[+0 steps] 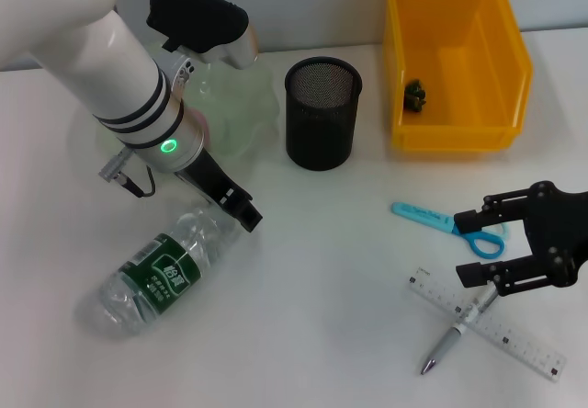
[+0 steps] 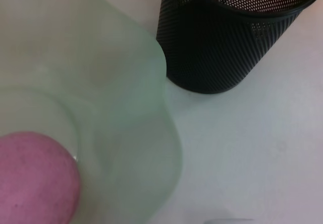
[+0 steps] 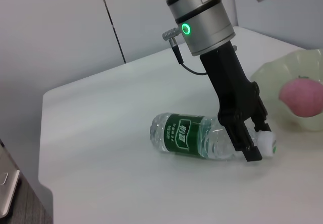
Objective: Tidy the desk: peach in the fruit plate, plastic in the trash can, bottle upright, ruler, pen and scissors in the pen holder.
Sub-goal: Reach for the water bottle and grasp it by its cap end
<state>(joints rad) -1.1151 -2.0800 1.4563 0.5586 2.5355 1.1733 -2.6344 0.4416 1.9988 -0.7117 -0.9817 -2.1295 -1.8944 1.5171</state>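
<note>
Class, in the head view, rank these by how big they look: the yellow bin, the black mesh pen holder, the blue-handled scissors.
1. yellow bin
2. black mesh pen holder
3. blue-handled scissors, partly hidden by the right gripper

left gripper (image 1: 246, 215) reaches low, fingers partly open; right gripper (image 1: 480, 245) hovers (fingers spread apart).

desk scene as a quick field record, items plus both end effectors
peach: in fruit plate
bottle: lying on its side
left end effector: at the bottle's cap end, grip unclear
right end effector: open, over scissors
pen: lying across ruler
pen holder: upright
trash can: dark scrap inside
</note>
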